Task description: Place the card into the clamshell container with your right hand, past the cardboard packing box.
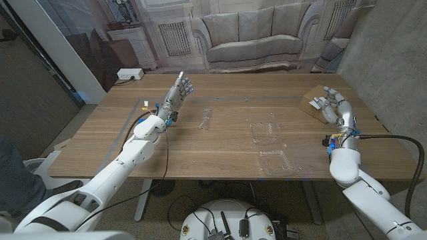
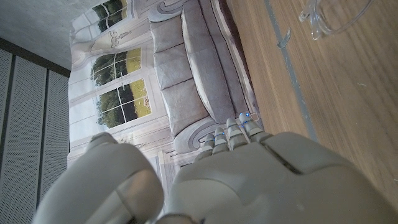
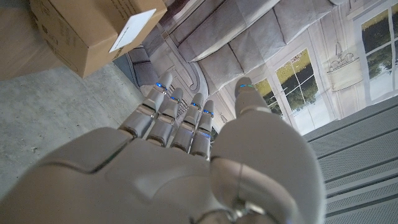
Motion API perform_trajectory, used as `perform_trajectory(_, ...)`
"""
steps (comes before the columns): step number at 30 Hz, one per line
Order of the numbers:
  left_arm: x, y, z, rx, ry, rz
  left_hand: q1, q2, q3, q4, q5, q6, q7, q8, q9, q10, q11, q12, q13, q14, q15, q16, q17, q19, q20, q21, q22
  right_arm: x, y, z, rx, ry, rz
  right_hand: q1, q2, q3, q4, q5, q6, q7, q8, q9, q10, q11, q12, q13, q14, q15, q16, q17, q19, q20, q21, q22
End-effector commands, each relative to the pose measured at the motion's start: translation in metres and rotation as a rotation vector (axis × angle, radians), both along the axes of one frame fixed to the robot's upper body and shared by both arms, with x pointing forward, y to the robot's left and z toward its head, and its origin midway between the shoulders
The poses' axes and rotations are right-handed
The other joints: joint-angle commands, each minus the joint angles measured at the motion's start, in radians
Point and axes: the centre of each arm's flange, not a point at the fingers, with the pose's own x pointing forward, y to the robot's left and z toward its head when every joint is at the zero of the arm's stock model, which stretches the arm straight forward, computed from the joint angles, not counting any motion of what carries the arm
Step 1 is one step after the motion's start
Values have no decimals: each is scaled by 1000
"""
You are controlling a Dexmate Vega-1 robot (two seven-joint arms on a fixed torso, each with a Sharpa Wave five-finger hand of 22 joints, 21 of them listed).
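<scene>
On the brown wooden table (image 1: pixel 220 143), a clear plastic clamshell container (image 1: pixel 270 143) lies open just right of centre. A brown cardboard packing box (image 1: pixel 313 103) sits at its two o'clock, beside the raised white right hand (image 1: pixel 332 107). The left hand (image 1: pixel 179 90), fingers apart, is lifted at ten o'clock. A small clear plastic piece (image 1: pixel 206 118) lies between.

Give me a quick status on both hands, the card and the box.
Left hand and right hand open, holding nothing. Card not made out. Clear container open mid-table. Cardboard box beside right hand.
</scene>
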Motion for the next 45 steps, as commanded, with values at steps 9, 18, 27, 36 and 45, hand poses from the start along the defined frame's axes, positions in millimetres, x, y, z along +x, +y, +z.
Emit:
perform_trajectory(9,0,3,-4,-13,-1,2,5,5,-5,3,0,4,1,-2,4,-4,0,0,3,-10,3,-2,2,-7,-34,-7,5,3,6,5,-125,24,-177,28,-1,12,3,4,30,-12,9,2,28,-8,5,0,19,-146,1,5,18,-138,11,6)
perform_trajectory(18,-1,1,-7,-14,4,-2,5,6,-7,3,0,4,1,-2,4,-3,0,0,3,-10,4,-1,2,-6,-33,-11,5,4,4,4,-167,47,-243,38,1,14,6,5,42,-16,11,2,37,-16,5,0,29,-154,2,6,25,-144,13,7)
perform_trajectory(27,-2,0,-10,-17,5,-2,5,7,-8,3,-1,6,1,-2,4,-4,-1,0,3,-10,3,-2,2,-5,-32,-15,5,6,3,4,-202,73,-284,48,3,15,10,5,60,-19,14,2,53,-16,7,-1,42,-156,3,7,35,-146,16,8)
perform_trajectory(36,-3,-3,-11,-13,8,-4,5,8,-9,2,-1,5,1,-2,4,-4,-1,-1,3,-10,4,-2,2,-4,-32,-18,5,10,1,6,-235,100,-305,60,3,17,10,6,66,-22,13,2,63,-20,7,-1,53,-159,3,8,42,-150,19,9)
perform_trajectory(45,-2,-2,-11,-16,9,-5,5,9,-11,2,-1,5,1,-3,4,-3,-1,0,3,-11,4,-2,2,-2,-32,-22,6,17,0,9,-265,130,-318,69,5,18,11,6,74,-30,13,2,68,-26,5,-1,60,-163,3,8,47,-153,21,10)
